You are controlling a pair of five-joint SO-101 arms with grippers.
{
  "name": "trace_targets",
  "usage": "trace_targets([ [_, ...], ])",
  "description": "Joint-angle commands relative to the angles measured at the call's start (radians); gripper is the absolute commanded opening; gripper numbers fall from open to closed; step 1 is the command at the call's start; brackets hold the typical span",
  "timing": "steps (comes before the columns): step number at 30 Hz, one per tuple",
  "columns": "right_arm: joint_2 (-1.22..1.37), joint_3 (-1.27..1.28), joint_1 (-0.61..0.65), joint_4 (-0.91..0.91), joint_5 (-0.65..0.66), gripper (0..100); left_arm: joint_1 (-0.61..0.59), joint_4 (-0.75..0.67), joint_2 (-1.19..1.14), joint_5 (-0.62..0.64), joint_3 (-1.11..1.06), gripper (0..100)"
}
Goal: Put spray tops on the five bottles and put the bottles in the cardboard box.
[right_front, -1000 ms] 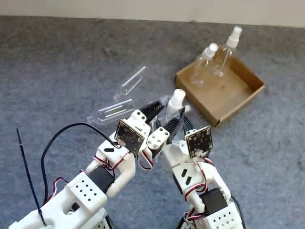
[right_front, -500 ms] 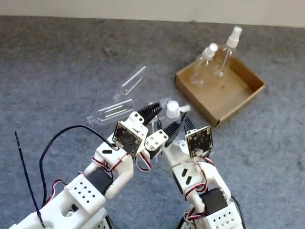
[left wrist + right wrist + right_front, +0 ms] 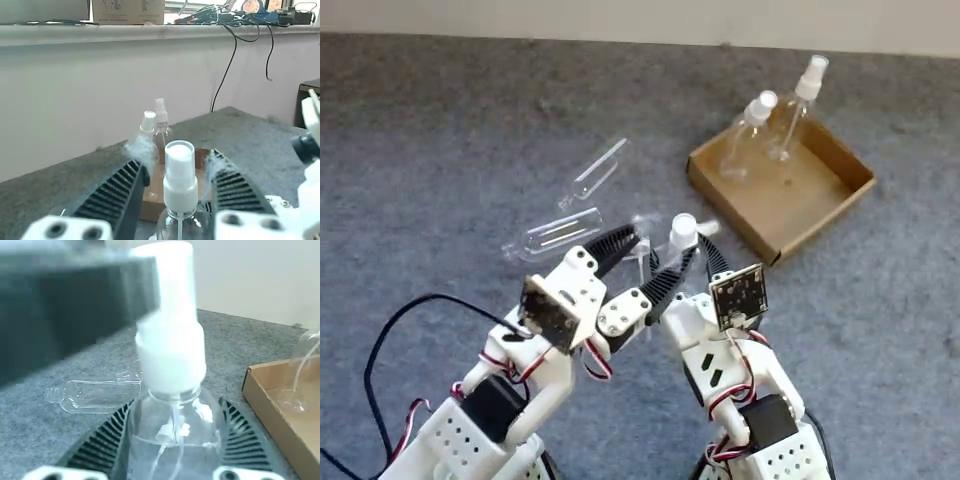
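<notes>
While the clear plastic bottle [image 3: 172,440] with the white spray top [image 3: 170,340] is clamped upright at its body by the right gripper [image 3: 175,432], the left gripper [image 3: 176,167] is spread open on either side of that top, a gap showing at each finger. The held bottle is kept just outside the left wall of the brown cardboard box [image 3: 800,205]. Two capped clear bottles [image 3: 742,140] [image 3: 790,120] are crowded into the box's far corner. Two uncapped clear bottles [image 3: 552,235] [image 3: 592,172] are left lying on the grey carpeted desk [image 3: 440,150], well left of the box.
</notes>
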State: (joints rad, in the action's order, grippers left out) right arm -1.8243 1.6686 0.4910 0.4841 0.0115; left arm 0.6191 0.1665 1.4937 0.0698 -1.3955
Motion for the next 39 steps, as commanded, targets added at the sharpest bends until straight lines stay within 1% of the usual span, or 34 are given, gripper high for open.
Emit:
trace_targets([
  [1,-0.015,0.171,-0.010,0.002,-0.011,17.0,0.002,0.003,0.033,-0.011,0.045,16],
  [4,-0.015,0.171,-0.010,0.004,-0.009,17.0,-0.005,0.003,0.042,-0.011,0.045,16],
  [8,-0.013,0.171,-0.012,0.005,-0.008,17.0,-0.087,0.006,0.044,-0.011,0.058,16],
  [16,-0.013,0.171,-0.013,0.005,-0.006,17.0,-0.334,0.164,0.044,-0.006,0.054,16],
  [24,-0.010,0.171,-0.018,0.005,-0.006,17.0,-0.460,0.318,0.044,-0.006,0.056,16],
  [27,-0.013,0.171,-0.073,-0.001,-0.009,17.0,-0.512,0.361,0.044,-0.005,0.054,16],
  [29,-0.013,0.171,-0.097,-0.002,-0.011,17.0,-0.524,0.414,0.044,-0.005,0.042,16],
  [32,-0.013,0.171,-0.101,-0.002,-0.011,17.0,-0.498,0.450,0.044,-0.005,-0.041,16],
  [35,-0.013,0.171,-0.105,-0.002,-0.011,17.0,-0.463,0.411,0.044,-0.006,-0.122,16],
  [37,-0.013,0.171,-0.105,-0.002,-0.011,17.0,-0.460,0.379,0.044,-0.006,-0.151,16],
  [39,-0.013,0.171,-0.105,-0.001,-0.006,17.0,-0.461,0.359,0.044,-0.006,-0.168,12],
])
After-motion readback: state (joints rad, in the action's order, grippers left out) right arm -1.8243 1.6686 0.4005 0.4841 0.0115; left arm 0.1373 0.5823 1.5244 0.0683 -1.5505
